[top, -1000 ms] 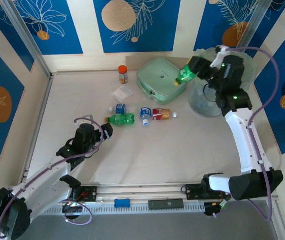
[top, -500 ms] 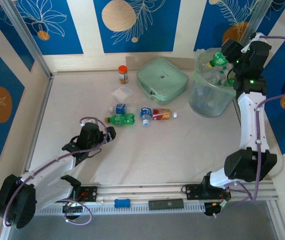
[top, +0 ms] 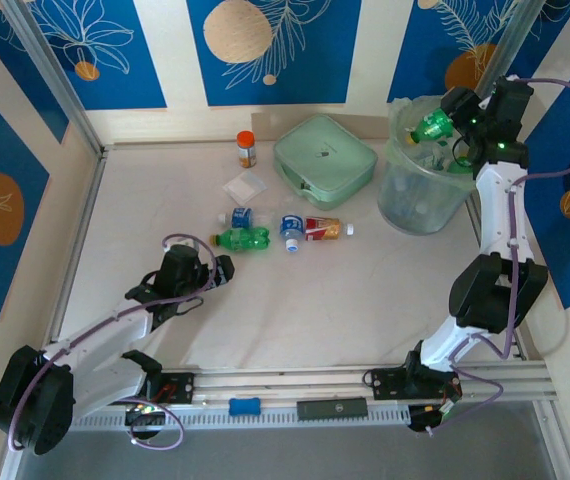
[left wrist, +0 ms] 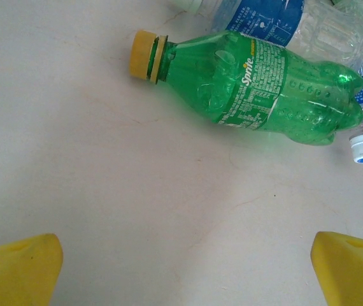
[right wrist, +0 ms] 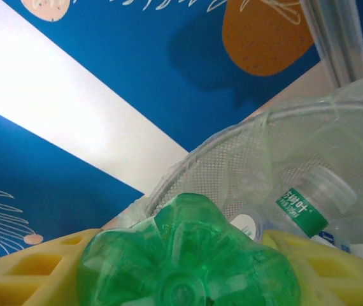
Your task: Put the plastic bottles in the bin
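Observation:
My right gripper [top: 447, 118] is shut on a green bottle [top: 428, 126] and holds it over the rim of the bin [top: 405, 205], a translucent tub lined with a pale green bag. In the right wrist view the green bottle's base [right wrist: 188, 258] sits between the yellow fingers [right wrist: 28, 271], with a clear bottle [right wrist: 309, 201] lying inside the bin [right wrist: 245, 146]. On the table lie a green Sprite bottle [top: 242, 238], a blue-labelled clear bottle [top: 241, 216], another blue one [top: 291, 230] and a red-labelled one [top: 323, 229]. My left gripper [top: 220, 268] is open just short of the Sprite bottle [left wrist: 258, 86].
A flat mint-green square case [top: 324, 158] lies left of the bin. A short orange-capped jar [top: 247, 148] stands at the back, with a small clear packet [top: 244, 186] in front of it. Patterned walls close in the table on three sides.
My right arm swung the green bottle from beside the mint case to above the bin's rim. The left gripper crept slightly toward the Sprite bottle.

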`<action>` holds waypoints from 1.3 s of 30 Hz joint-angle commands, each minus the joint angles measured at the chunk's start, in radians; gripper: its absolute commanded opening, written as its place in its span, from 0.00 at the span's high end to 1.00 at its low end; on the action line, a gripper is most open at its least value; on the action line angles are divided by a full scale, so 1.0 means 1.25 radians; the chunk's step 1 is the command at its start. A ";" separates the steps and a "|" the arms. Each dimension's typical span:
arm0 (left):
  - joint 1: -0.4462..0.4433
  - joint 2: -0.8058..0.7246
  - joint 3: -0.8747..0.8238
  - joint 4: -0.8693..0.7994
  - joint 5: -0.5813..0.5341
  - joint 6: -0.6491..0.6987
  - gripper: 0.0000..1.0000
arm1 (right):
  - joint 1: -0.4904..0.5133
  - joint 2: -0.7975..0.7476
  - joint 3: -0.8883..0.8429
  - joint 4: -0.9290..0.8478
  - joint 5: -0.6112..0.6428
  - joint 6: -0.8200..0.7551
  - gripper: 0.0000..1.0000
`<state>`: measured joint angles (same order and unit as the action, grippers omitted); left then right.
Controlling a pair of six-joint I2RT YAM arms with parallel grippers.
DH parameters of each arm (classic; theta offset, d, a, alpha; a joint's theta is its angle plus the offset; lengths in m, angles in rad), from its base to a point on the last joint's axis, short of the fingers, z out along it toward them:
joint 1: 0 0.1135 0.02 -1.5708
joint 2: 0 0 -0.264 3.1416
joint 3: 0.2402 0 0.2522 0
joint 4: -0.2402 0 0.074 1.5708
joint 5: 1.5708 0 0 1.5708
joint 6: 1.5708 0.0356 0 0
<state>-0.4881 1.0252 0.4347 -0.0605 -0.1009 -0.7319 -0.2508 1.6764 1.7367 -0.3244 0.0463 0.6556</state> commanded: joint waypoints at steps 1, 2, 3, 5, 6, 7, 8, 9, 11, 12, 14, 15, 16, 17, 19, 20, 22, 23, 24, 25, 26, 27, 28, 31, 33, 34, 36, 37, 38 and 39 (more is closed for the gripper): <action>0.009 0.002 0.024 0.004 0.018 0.012 0.01 | -0.007 0.021 0.048 -0.068 -0.024 0.012 0.34; 0.009 0.001 0.024 0.002 0.017 0.012 0.01 | -0.008 0.021 0.054 -0.074 -0.016 0.009 0.29; 0.009 0.000 0.024 0.002 0.017 0.012 0.01 | -0.011 0.018 0.056 -0.079 -0.009 0.006 0.26; 0.009 0.000 0.025 0.001 0.015 0.013 0.01 | -0.015 0.005 0.058 -0.088 0.015 -0.001 0.17; 0.009 0.000 0.025 0.003 0.014 0.014 0.01 | -0.016 -0.003 0.056 -0.089 0.024 -0.007 0.14; 0.009 0.001 0.026 0.005 0.014 0.013 0.01 | -0.018 -0.014 0.053 -0.088 0.036 -0.015 0.12; 0.009 0.001 0.027 0.007 0.014 0.014 0.01 | -0.019 -0.026 0.049 -0.088 0.047 -0.024 0.11; 0.010 0.003 0.029 0.010 0.016 0.014 0.01 | -0.019 -0.035 0.047 -0.088 0.057 -0.031 0.10; 0.009 0.007 0.032 0.014 0.018 0.015 0.01 | -0.019 -0.059 0.041 -0.088 0.078 -0.049 0.09; 0.010 0.009 0.035 0.015 0.019 0.016 0.01 | -0.020 -0.070 0.038 -0.088 0.083 -0.055 0.09; 0.010 0.012 0.042 0.013 0.019 0.026 0.01 | -0.020 -0.095 0.031 -0.085 0.080 -0.067 0.09; 0.011 0.013 0.046 0.011 0.018 0.031 0.01 | -0.020 -0.105 0.026 -0.084 0.074 -0.070 0.09; 0.013 0.014 0.052 0.008 0.017 0.037 0.01 | -0.019 -0.120 0.019 -0.083 0.069 -0.072 0.09; 0.014 0.016 0.058 0.007 0.016 0.044 0.01 | -0.016 -0.135 0.008 -0.080 0.064 -0.073 0.09; 0.017 0.019 0.070 0.007 0.014 0.056 0.01 | -0.011 -0.168 -0.022 -0.066 0.046 -0.073 0.09; 0.020 0.021 0.078 0.010 0.013 0.062 0.01 | -0.005 -0.185 -0.041 -0.059 0.033 -0.073 0.09; 0.027 0.029 0.093 0.014 0.014 0.075 0.01 | 0.009 -0.218 -0.082 -0.049 0.004 -0.072 0.08; 0.031 0.035 0.102 0.018 0.016 0.082 0.01 | 0.021 -0.236 -0.105 -0.043 -0.013 -0.075 0.06; 0.035 0.042 0.111 0.022 0.019 0.090 0.01 | 0.033 -0.250 -0.129 -0.039 -0.024 -0.079 0.02; 0.040 0.052 0.122 0.024 0.022 0.097 0.01 | 0.050 -0.269 -0.158 -0.034 -0.033 -0.085 0.01; 0.045 0.064 0.135 0.028 0.029 0.106 0.01 | 0.069 -0.286 -0.186 -0.031 -0.042 -0.090 0.01; 0.050 0.076 0.147 0.031 0.035 0.115 0.01 | 0.087 -0.301 -0.212 -0.027 -0.051 -0.095 0.01; 0.056 0.090 0.162 0.034 0.044 0.126 0.01 | 0.109 -0.317 -0.245 -0.024 -0.057 -0.097 0.01; 0.070 0.142 0.209 0.040 0.075 0.162 0.01 | 0.190 -0.369 -0.345 -0.001 -0.056 -0.112 0.01; 0.081 0.184 0.243 0.038 0.101 0.186 0.01 | 0.242 -0.396 -0.399 0.008 -0.046 -0.117 0.01; 0.086 0.205 0.262 0.036 0.118 0.199 0.01 | 0.269 -0.406 -0.425 0.012 -0.041 -0.113 0.01; 0.092 0.253 0.299 0.029 0.155 0.225 0.01 | 0.313 -0.424 -0.470 0.024 -0.040 -0.101 0.01; 0.095 0.278 0.318 0.023 0.176 0.239 0.01 | 0.336 -0.431 -0.492 0.033 -0.042 -0.095 0.01; 0.098 0.305 0.338 0.016 0.194 0.252 0.01 | 0.359 -0.436 -0.509 0.036 -0.036 -0.089 0.01; 0.099 0.328 0.356 0.005 0.206 0.262 0.01 | 0.379 -0.440 -0.524 0.038 -0.026 -0.081 0.01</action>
<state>-0.3786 1.3739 0.8181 -0.0330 0.0608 -0.4839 0.1730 1.1637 1.1152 -0.3252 0.0078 0.5415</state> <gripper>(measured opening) 0.993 0.990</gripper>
